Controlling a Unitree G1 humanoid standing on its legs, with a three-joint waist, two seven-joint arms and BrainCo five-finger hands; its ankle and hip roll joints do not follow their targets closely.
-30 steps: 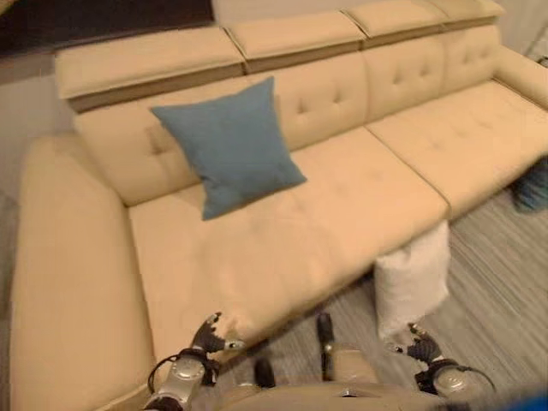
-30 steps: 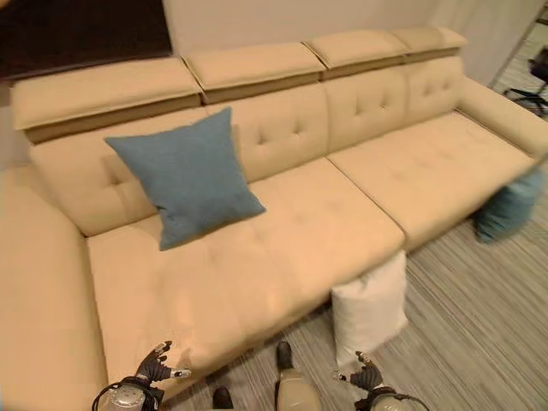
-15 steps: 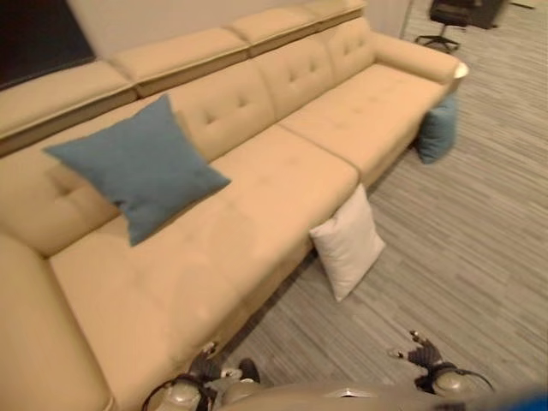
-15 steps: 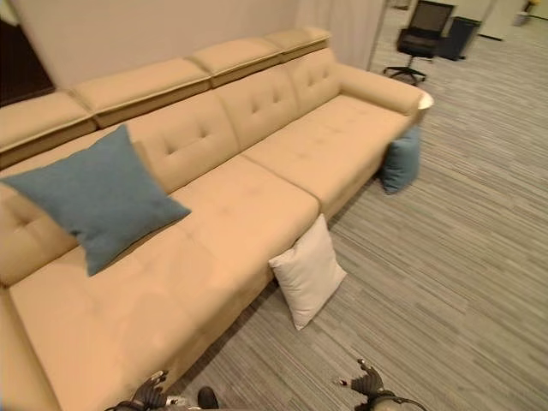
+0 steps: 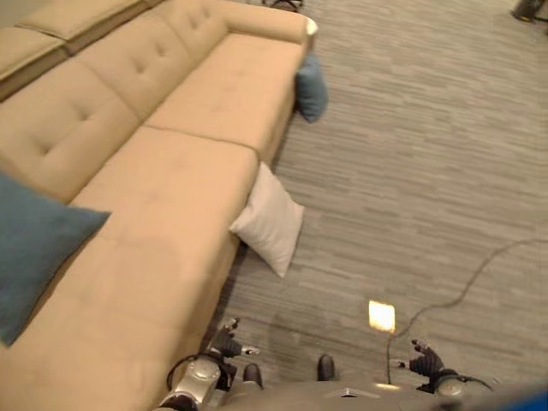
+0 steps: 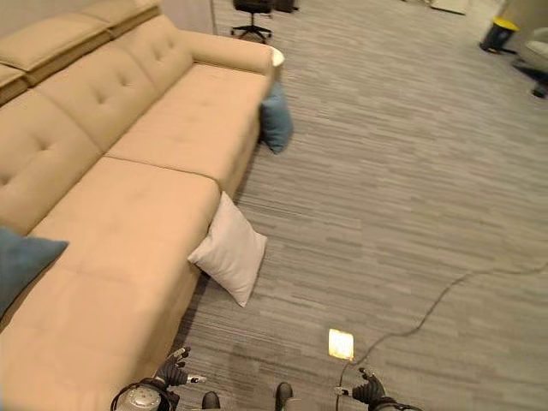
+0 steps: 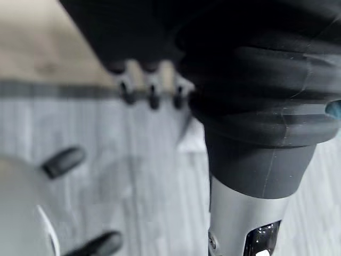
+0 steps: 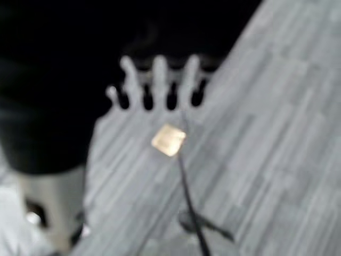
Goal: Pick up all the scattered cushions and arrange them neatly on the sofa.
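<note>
Sofa (image 6: 128,145) runs along the robot's left side, long and tan, w/ its front edge going from near the robot up to the far armrest. One blue cushion (image 5: 34,253) lies on the seat at the near left, partly cut off by the view's edge. White cushion (image 6: 229,250) stands on the floor (image 6: 411,171), leaning on the sofa's front edge about halfway along. Another blue cushion (image 6: 276,122) sits on the floor farther off, tucked against the sofa front just below the far armrest.

Floor to the right of the sofa is wide open grey striped carpet, lots of room. Small bright square patch (image 6: 341,344) shows on the floor near the robot, w/ a thin dark cord (image 6: 428,304) trailing from by it out to the right.

Left hand (image 6: 174,372) hangs low close to the sofa's front edge, fingers loose & spread, holding nothing. Right hand (image 6: 370,390) hangs low over bare carpet near the bright patch, fingers straight & apart, also holding nothing. Both hands are well apart from the cushions
</note>
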